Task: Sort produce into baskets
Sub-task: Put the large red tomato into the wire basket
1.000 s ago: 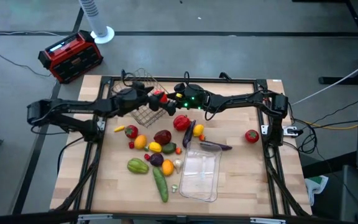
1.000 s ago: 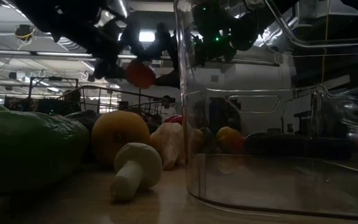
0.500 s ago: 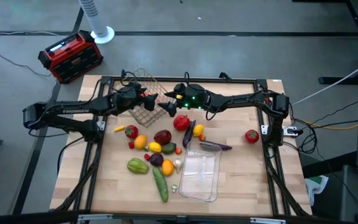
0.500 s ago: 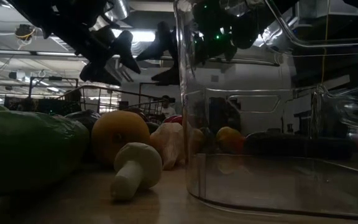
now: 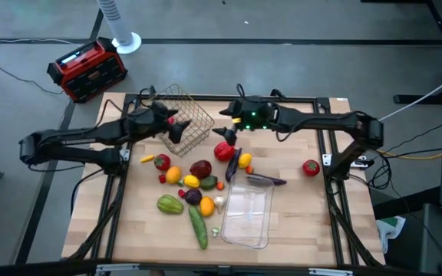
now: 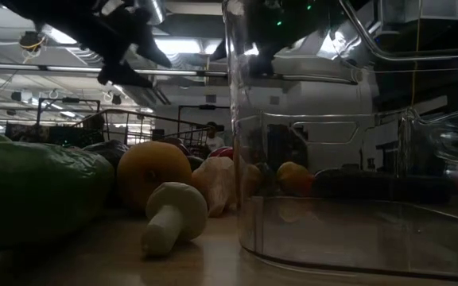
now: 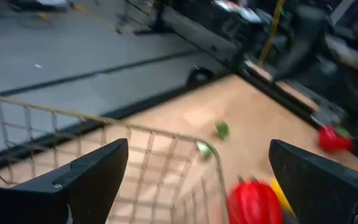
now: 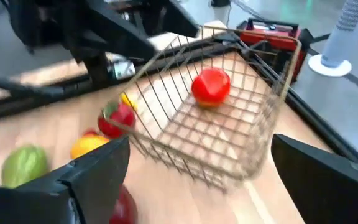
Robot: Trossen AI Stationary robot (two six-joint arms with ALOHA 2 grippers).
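Since a second ago, red fruit (image 8: 211, 86) gone from the left gripper (image 5: 176, 127), now lying inside the wire basket (image 5: 190, 123) at 11 o'clock. Left fingers spread wide, empty, over the basket's edge. Right gripper (image 5: 229, 123) pulled back, fingers wide apart, empty. Clear tray (image 5: 248, 217) at 6 o'clock, nothing inside. Produce pile (image 5: 194, 184) mid-table.

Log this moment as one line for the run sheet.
left gripper: open, empty, beside wire basket | right gripper: open, empty, by basket | red fruit: inside basket | clear tray: empty
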